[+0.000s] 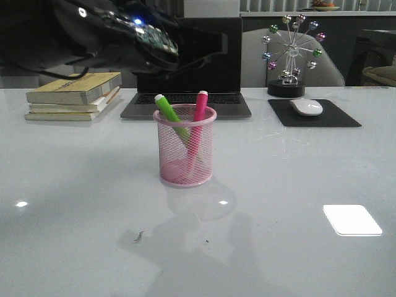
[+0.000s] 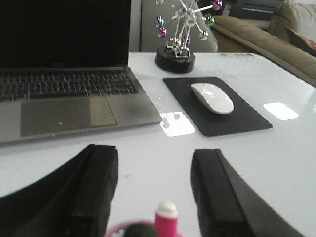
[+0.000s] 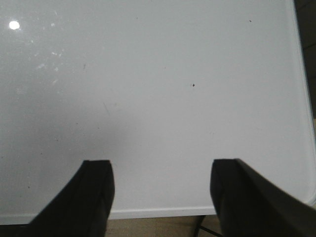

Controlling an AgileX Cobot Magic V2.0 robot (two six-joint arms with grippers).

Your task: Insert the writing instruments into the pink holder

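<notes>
The pink holder stands upright mid-table in the front view. Both writing instruments lean inside it: the green marker tilts left and the pink marker stands nearly upright, with their whitish caps above the rim. My left arm hangs above and on the near side of the holder. In the left wrist view my left gripper is open and holds nothing. The pink marker's cap and a bit of the holder's rim show just below its fingers. My right gripper is open over bare table by the edge.
A laptop stands open behind the holder. Stacked books lie at the back left. A white mouse on a black pad and a ferris-wheel ornament sit at the back right. The table edge runs under my right gripper.
</notes>
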